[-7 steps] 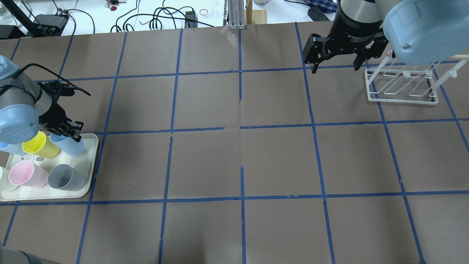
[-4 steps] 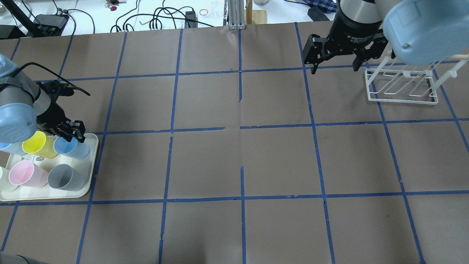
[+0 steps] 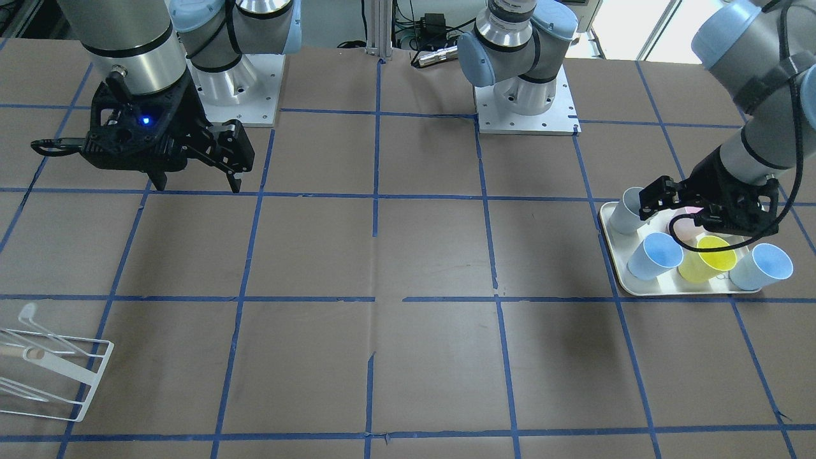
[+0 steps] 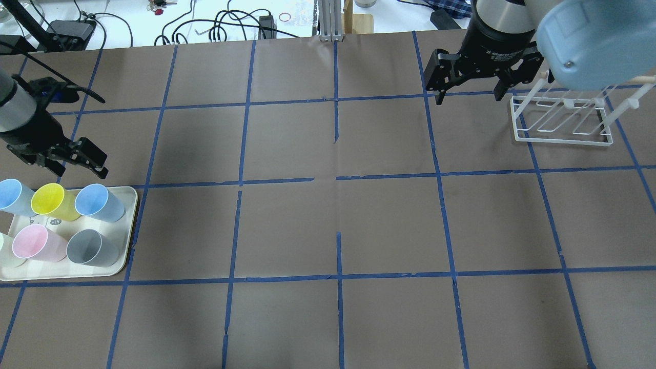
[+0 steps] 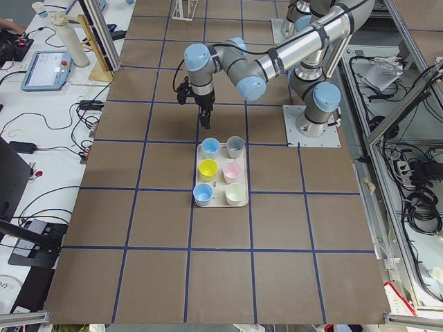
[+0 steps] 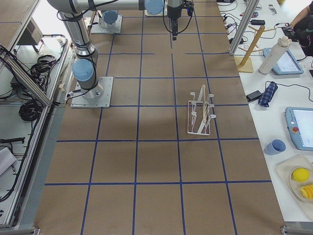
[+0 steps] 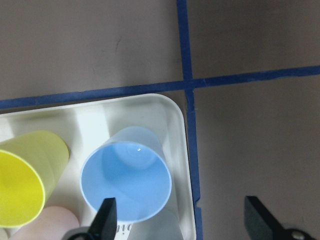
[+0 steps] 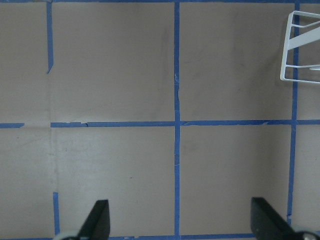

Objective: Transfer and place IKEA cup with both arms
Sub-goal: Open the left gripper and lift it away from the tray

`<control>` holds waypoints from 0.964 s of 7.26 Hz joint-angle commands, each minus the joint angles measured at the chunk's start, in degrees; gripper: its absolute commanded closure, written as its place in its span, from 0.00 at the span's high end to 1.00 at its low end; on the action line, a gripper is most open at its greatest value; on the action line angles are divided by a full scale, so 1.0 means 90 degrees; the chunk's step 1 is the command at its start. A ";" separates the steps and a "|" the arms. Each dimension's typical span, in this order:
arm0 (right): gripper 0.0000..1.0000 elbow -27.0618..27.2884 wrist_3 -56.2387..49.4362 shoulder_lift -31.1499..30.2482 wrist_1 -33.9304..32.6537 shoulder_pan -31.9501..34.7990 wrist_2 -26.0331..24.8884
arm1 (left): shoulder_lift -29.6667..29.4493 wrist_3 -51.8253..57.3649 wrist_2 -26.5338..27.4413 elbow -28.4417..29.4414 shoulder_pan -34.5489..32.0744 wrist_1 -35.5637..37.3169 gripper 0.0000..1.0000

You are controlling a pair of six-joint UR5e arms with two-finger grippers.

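Note:
Two pale blue IKEA cups stand upright on the white tray point(image 4: 130, 197): one at its far right corner point(image 4: 100, 203), one at its far left point(image 4: 13, 197). The corner cup also shows in the front view point(image 3: 655, 255) and in the left wrist view point(image 7: 125, 175). My left gripper point(image 4: 77, 160) is open and empty, raised above the tray's far edge, apart from the cups. In the left wrist view point(image 7: 182, 220) its left fingertip point(image 7: 105, 220) lies over the cup's rim. My right gripper point(image 4: 467, 91) is open and empty, high over the table's far right, next to the rack.
The tray also holds a yellow cup point(image 4: 48, 201), a pink cup point(image 4: 33, 242), a grey cup point(image 4: 92, 248) and a pale cup point(image 4: 4, 251) at the view's left edge. A white wire rack point(image 4: 561, 123) stands at the far right. Blue tape lines grid the brown table.
My left gripper has lifted off the corner blue cup and drawn back toward the far side, open. The cup stays on the tray. The right arm has barely moved.

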 commanded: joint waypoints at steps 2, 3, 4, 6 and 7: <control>1.00 0.0000 0.0000 -0.0019 0.0001 -0.0001 0.0000 | 0.0640 -0.1713 -0.0032 0.0475 -0.1538 -0.0765 1.00; 1.00 0.0000 0.0000 -0.0029 0.0001 -0.0001 0.0000 | 0.0893 -0.1826 -0.0332 0.0561 -0.2027 -0.0852 1.00; 1.00 0.0000 0.0000 -0.0039 0.0001 -0.0001 -0.0009 | 0.0982 -0.1866 -0.0315 0.0475 -0.2341 -0.0891 1.00; 1.00 0.0000 -0.0010 -0.0039 -0.0028 0.0009 0.0000 | 0.1177 -0.2246 -0.0364 0.0396 -0.2539 -0.1095 1.00; 1.00 0.0000 0.0000 -0.0039 -0.0009 0.0009 0.0000 | 0.1266 -0.2247 -0.0345 0.0328 -0.2569 -0.1107 1.00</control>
